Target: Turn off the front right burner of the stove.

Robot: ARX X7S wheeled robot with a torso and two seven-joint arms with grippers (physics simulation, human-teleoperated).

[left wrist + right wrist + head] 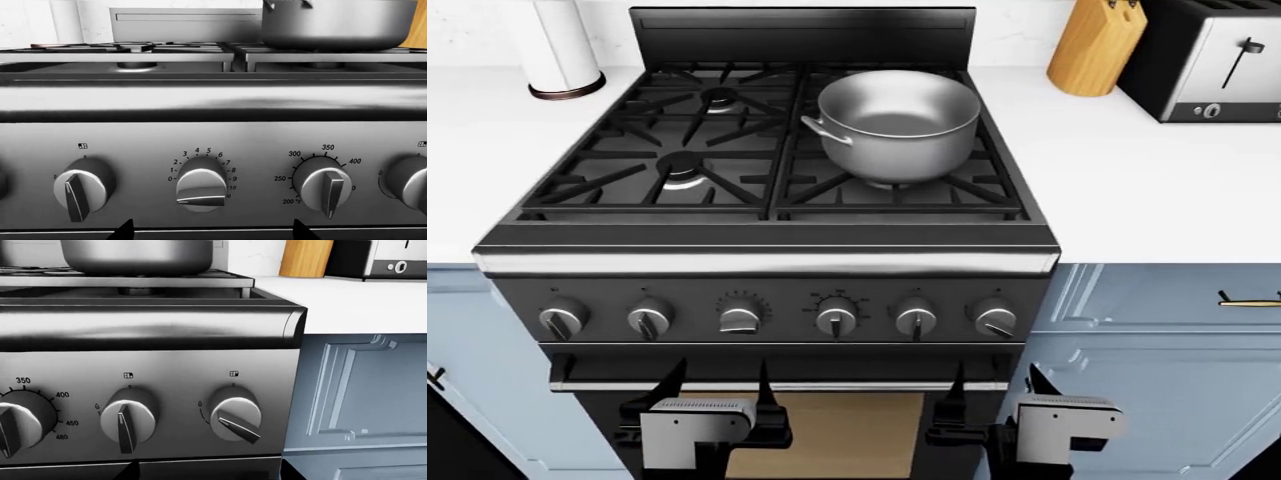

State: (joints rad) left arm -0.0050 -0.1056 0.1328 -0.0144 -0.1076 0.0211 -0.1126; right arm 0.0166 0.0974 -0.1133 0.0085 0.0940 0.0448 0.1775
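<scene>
A: Though a steel pot sits over much of it, where is the front right burner?

B: Just right of centre in the head view, on the stove, peeking out under the pot's near edge. I see no flame, but it's too hidden to tell.

A: And its control?

B: Probably the far-right knob, low centre-right in the right wrist view. Its pointer is swung off vertical, while the neighbouring knob points straight down. I'd judge it not yet turned off.

A: So nothing's done?

B: Only the approach. The right gripper hangs at the lower right of the head view, below the knob row, jaws spread and empty, touching nothing. The left gripper, lower left, is likewise spread and empty.

A: What's left?

B: Raise the right jaws to that knob, grip it, rotate it to off.
</scene>
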